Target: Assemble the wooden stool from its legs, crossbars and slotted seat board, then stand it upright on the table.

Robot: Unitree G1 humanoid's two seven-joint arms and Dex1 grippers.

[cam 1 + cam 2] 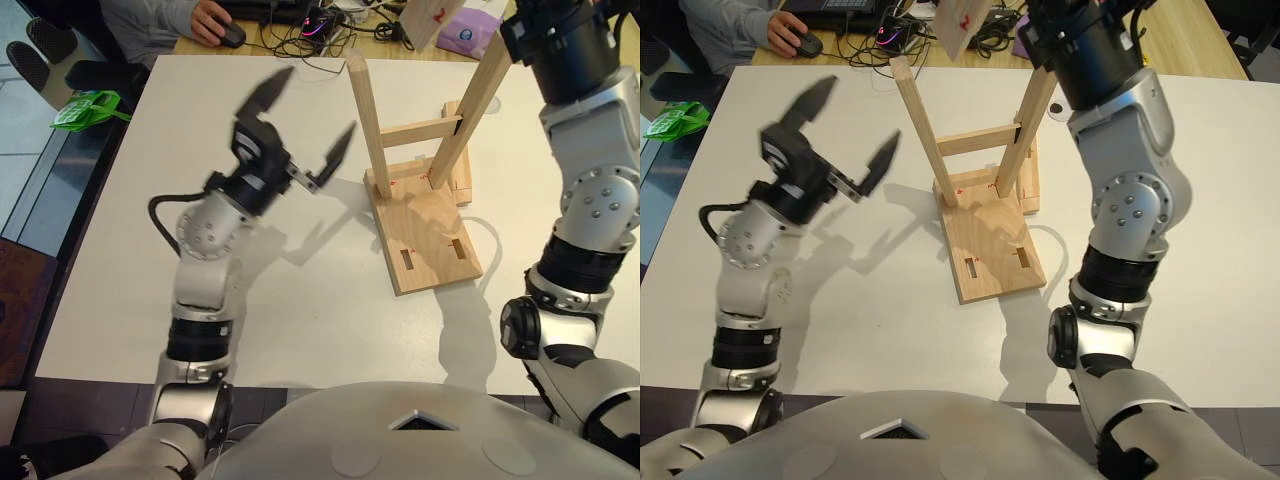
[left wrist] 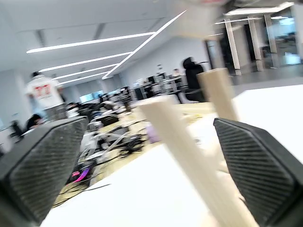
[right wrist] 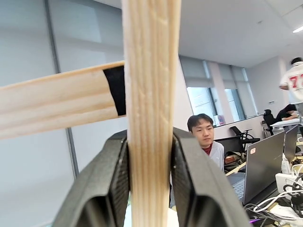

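Faintly, unreadable red marks (image 1: 426, 178) on seat board (image 1: 430, 235) beside the standing legs.

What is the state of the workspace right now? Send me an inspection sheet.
Surface: white table, matte, flat.
Job's things: flat pale wooden seat board lies on the table. The left wooden leg and right wooden leg stand in it, joined by a wooden crossbar. Two near slots are empty. Spare wooden pieces lie behind the board.
Clutter: green plastic item beyond the table's left edge.
Grippers: left claw open, raised left of the legs. Right claw shut on a separate wooden piece, raised above the legs.
Cables: tangled black cables beyond the far edge.
Surroundings: wooden desk behind the table.
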